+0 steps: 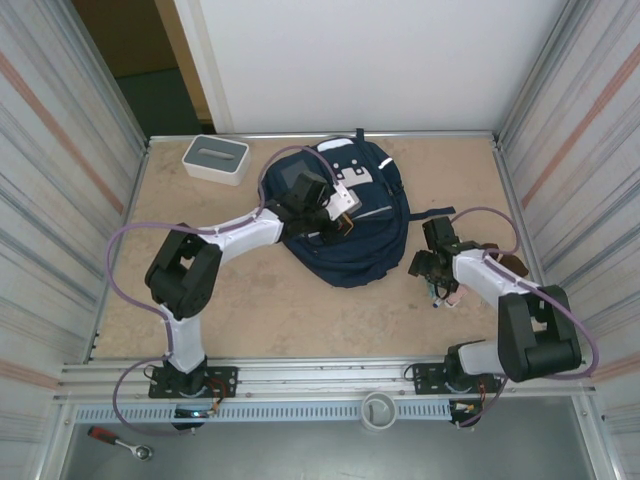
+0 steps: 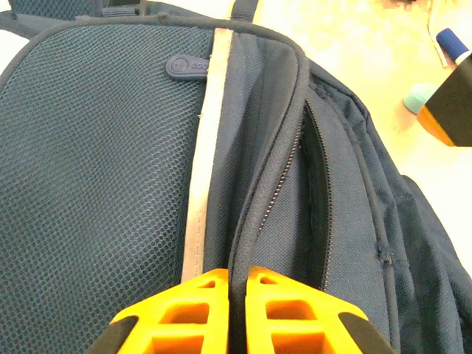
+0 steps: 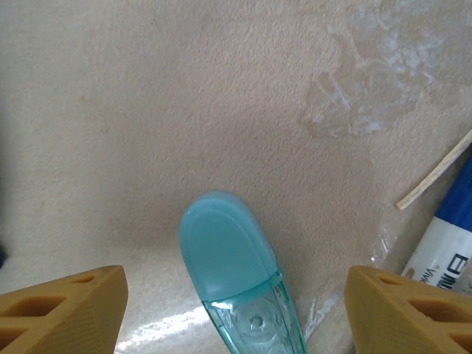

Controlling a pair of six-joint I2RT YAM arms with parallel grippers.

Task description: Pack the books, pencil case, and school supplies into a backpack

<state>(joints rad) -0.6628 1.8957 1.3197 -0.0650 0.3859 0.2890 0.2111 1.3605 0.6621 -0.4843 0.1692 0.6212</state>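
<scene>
The navy backpack point(image 1: 365, 225) lies flat mid-table, its mesh panel point(image 2: 96, 169) and white stripe point(image 2: 206, 169) close under the left wrist camera. My left gripper point(image 2: 237, 295) is shut on the dark piped edge point(image 2: 258, 214) of the backpack's zipper opening, which gapes slightly. Of the school supplies, a small teal tube point(image 3: 232, 254) lies on the table between the fingers of my right gripper point(image 3: 236, 302), which is open and apart from it on both sides. In the top view the right gripper point(image 1: 435, 270) hovers just right of the backpack. The books are out of view; the pencil case lies at the right edge of the table, partly behind the right arm.
A white box with a grey top point(image 1: 215, 158) stands at the back left. A blue-and-white marker point(image 3: 442, 243) and a thin wooden stick point(image 3: 435, 173) lie right of the teal tube. Metal walls close in both sides of the table point(image 1: 240, 310).
</scene>
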